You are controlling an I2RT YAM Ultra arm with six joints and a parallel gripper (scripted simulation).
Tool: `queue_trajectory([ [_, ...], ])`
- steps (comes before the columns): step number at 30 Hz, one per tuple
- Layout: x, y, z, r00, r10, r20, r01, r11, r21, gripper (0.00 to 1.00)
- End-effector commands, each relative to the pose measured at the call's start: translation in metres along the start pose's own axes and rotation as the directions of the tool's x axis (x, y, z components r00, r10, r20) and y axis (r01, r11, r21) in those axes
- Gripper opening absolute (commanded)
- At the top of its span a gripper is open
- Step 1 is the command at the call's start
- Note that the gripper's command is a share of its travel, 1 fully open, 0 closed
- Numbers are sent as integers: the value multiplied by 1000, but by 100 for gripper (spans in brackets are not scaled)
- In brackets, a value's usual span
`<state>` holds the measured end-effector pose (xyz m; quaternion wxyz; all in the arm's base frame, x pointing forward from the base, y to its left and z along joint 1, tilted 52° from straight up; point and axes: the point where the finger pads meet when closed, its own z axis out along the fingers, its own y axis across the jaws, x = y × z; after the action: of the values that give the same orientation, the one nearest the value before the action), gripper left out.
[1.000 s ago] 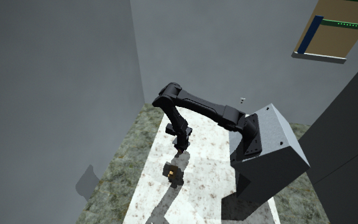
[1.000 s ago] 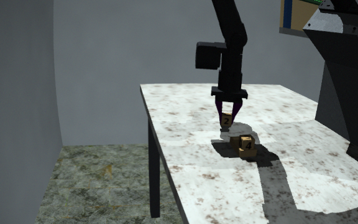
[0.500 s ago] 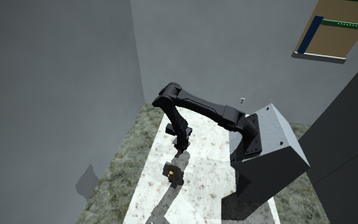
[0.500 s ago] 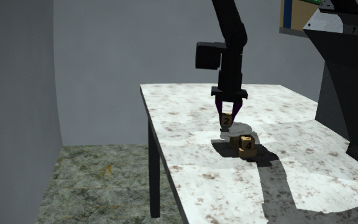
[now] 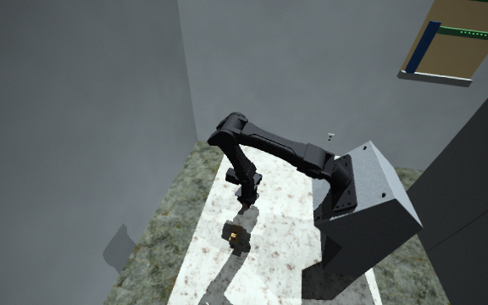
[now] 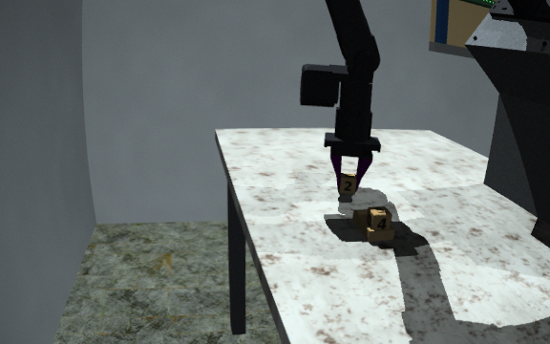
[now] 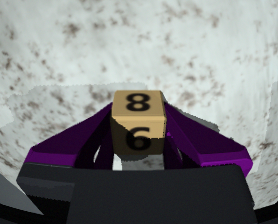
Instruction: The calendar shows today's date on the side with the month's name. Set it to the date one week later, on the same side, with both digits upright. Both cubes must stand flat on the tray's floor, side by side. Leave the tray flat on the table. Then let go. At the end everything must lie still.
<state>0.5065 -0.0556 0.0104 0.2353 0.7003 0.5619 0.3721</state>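
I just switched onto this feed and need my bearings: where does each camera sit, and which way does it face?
Top: high above, angled down at the table, showing the whole arm and its pedestal.
Exterior: off the table's side, low, facing the gripper shut on a cube, beside the tray.
Wrist: on the gripper, looking down past purple fingers.
Exterior and wrist share the held cube.
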Motion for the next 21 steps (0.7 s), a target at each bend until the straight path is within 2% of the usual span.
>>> queue_trajectory([
  [1, -2, 3, -1, 1000, 0, 10, 0, 1000, -9, 26],
  [5, -2, 3, -1, 1000, 0, 10, 0, 1000, -9, 29],
  [6, -2, 3, -1, 1000, 0, 10, 0, 1000, -9, 33],
  [8, -2, 3, -1, 1000, 0, 10, 0, 1000, -9, 33],
  [9, -2, 3, -1, 1000, 0, 10, 0, 1000, -9, 37],
  [11, -2, 3, -1, 1000, 0, 10, 0, 1000, -9, 37],
  [12, -2, 3, -1, 1000, 0, 10, 0, 1000, -9, 41],
  [21, -2, 3, -1, 1000, 0, 10, 0, 1000, -9, 45],
])
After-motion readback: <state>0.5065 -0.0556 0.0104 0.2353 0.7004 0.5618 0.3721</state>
